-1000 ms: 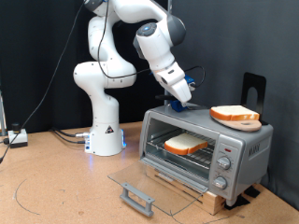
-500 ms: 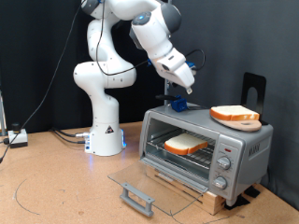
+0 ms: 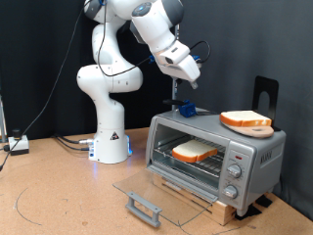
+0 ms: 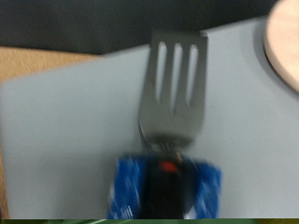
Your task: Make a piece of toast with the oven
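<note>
The piece of toast point(image 3: 196, 151) lies on the wire rack inside the oven point(image 3: 256, 149). The oven's glass door point(image 3: 147, 191) hangs fully open and flat, with its grey bar handle point(image 3: 144, 208) at the front. My gripper point(image 3: 189, 78) hovers above the oven's top near its left end in the exterior view, empty and apart from everything. Below it a blue-handled slotted spatula point(image 3: 183, 110) rests on the oven's top. The wrist view shows this spatula point(image 4: 173, 89) on the grey oven top point(image 4: 56, 121). No fingers show in the wrist view.
A second orange-crusted slice on a round tan board point(image 3: 245, 120) sits on the oven's top towards the exterior view's right; the board's edge point(image 4: 285, 42) shows in the wrist view. Round knobs point(image 3: 233, 172) are on the oven's right panel. The robot's white base point(image 3: 110, 137) stands left of the oven.
My gripper has risen from the spatula on the oven's top and moved up. The spatula stayed on the oven. The toast and door have not moved.
</note>
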`<state>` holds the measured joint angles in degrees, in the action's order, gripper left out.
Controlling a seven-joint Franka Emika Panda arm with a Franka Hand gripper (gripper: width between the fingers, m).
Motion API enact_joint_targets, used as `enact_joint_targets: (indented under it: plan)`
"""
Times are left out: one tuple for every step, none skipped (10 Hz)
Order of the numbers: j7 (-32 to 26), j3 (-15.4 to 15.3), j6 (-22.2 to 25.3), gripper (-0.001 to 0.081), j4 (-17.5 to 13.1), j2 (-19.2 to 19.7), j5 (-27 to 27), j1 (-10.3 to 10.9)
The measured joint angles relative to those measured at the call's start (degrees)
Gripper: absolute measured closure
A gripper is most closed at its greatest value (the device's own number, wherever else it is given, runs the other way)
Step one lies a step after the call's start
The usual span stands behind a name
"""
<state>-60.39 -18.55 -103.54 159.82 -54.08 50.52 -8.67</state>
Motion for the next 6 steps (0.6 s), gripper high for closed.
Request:
enact_joint_targets:
  plan:
    - [-1.1, 1.3, 0.0, -0.0003, -0.5, 0.7, -2.0, -1.5]
    - [-2.2, 2.4, -0.3, -0.0003, -0.8, 1.4, -3.9, -3.1]
    - [-3.0, 3.3, -0.5, -0.0003, -1.0, 1.9, -5.9, -4.7]
    - [-3.6, 4.2, -0.5, -0.0003, -1.2, 2.6, -7.6, -6.4]
    - [-4.3, 5.3, -0.5, -0.0003, -1.4, 3.5, -9.0, -7.8]
    - [-5.5, 6.6, -0.5, -0.0003, -1.6, 4.5, -10.5, -9.1]
